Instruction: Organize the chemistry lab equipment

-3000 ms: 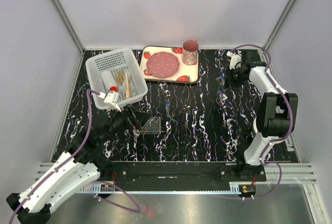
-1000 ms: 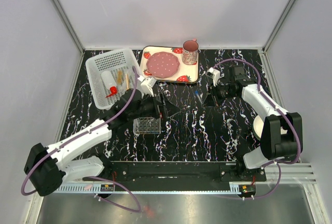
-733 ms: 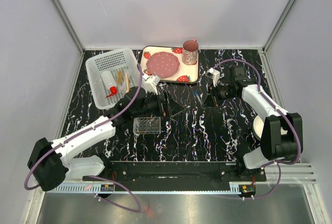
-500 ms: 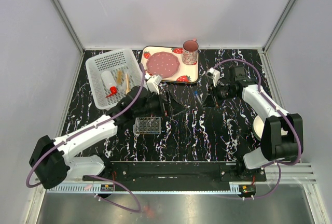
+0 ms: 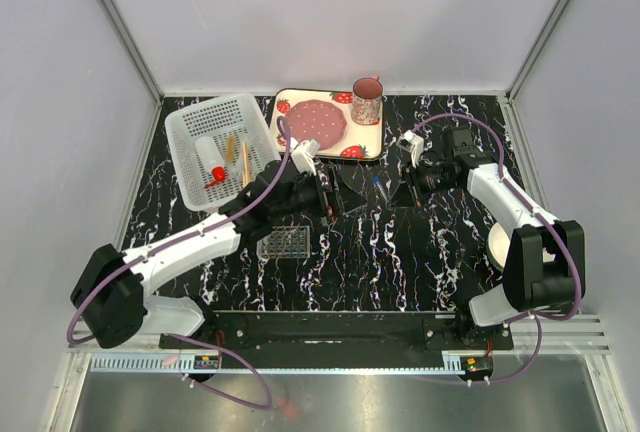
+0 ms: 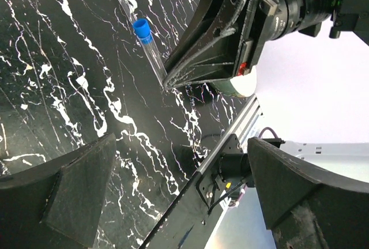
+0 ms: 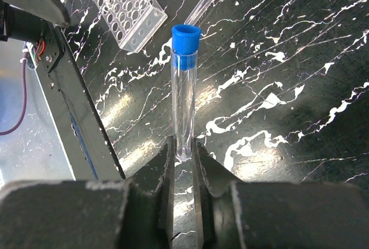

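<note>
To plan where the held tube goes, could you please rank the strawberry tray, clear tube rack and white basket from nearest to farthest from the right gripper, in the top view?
From the right gripper:
1. strawberry tray, at the back, just leftward.
2. clear tube rack, nearer the front, centre-left.
3. white basket, far left.

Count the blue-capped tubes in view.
2. One blue-capped tube is pinched at its bottom end in the right claw, cap pointing away. The other tube lies on the table beyond it. More may be hidden.
</note>
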`<state>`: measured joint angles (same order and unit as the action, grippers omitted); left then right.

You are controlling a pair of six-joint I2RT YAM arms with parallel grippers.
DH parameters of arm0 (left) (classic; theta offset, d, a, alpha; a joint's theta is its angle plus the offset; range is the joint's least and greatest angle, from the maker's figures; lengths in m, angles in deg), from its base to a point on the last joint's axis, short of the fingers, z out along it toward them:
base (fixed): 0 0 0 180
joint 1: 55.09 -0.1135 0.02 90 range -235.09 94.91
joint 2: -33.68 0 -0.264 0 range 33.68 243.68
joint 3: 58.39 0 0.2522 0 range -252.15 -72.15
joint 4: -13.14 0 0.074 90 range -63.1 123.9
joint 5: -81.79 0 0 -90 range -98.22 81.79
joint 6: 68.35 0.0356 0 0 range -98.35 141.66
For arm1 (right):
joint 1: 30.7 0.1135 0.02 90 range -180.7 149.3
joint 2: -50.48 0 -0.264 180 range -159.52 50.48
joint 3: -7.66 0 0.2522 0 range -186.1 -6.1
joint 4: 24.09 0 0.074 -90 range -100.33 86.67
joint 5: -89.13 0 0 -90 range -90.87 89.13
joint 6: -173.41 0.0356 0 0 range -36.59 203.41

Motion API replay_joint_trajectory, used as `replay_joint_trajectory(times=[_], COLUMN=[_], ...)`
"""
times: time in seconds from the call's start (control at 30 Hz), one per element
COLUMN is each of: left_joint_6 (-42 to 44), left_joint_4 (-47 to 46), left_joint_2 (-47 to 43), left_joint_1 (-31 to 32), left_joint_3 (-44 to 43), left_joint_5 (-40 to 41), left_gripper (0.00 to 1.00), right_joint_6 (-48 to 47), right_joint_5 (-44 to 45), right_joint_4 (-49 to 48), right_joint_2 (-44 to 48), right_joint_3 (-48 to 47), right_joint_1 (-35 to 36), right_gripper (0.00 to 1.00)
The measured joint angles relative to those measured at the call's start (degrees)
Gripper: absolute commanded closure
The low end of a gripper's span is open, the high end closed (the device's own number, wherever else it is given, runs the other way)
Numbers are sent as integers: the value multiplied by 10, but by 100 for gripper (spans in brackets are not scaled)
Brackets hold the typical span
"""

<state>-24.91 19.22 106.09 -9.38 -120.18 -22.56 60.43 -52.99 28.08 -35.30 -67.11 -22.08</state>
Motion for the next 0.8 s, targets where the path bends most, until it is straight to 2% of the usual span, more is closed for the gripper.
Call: replay_joint_trajectory(times=[0.3,0.4,0.43,0.6,0.8], left_joint_6=[-41,-47,-48,-49,-43], left_joint_4=[-26,-26,-25,-14,21], left_joint_2=[80,119,130,178,212], left_joint_1=[0,0,0,0,0], left_joint_3=[-35,-68,-79,-124,-151], left_joint_5=[18,25,26,26,24], left_gripper=[2,7,13,27,35], right_joint_6=[-6,-13,-16,-28,-40], right_joint_5=[-16,-22,-24,-30,-34], right_joint_4=[5,8,10,17,22], right_joint_2=[0,1,2,6,12], right_joint_3=[3,3,3,3,3], right_joint_1=[2,4,5,6,7], right_gripper=[95,95,95,94,94])
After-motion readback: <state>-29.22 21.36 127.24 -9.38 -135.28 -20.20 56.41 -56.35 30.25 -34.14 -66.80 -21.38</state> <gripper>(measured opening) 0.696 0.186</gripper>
